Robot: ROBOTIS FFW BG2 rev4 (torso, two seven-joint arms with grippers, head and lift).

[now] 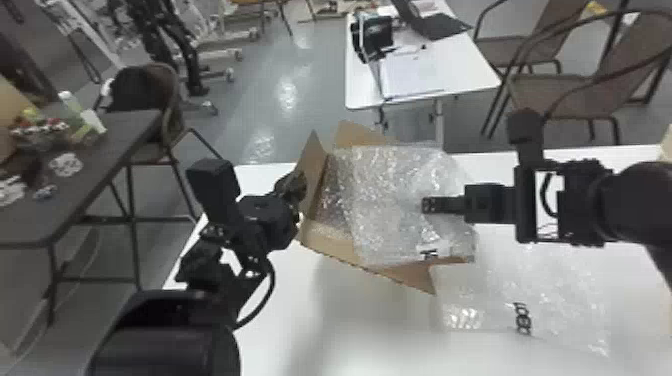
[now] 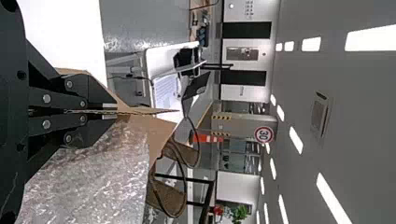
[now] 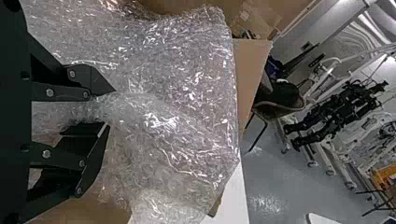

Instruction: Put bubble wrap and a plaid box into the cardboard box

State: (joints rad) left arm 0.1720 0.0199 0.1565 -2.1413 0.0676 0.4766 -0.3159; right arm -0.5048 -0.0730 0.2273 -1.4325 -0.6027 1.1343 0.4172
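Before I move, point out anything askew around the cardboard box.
Bubble wrap looks askew, sprawled across the cardboard box rather than tucked fully inside; more spreads outside it on the white table.

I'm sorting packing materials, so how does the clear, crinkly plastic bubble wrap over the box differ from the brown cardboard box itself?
The bubble wrap is see-through and shiny; the cardboard box is opaque and dull. The wrap has soft creases, the box stiff, flat flaps. One box flap is in the left pincer; the wrap is at the right pincer.
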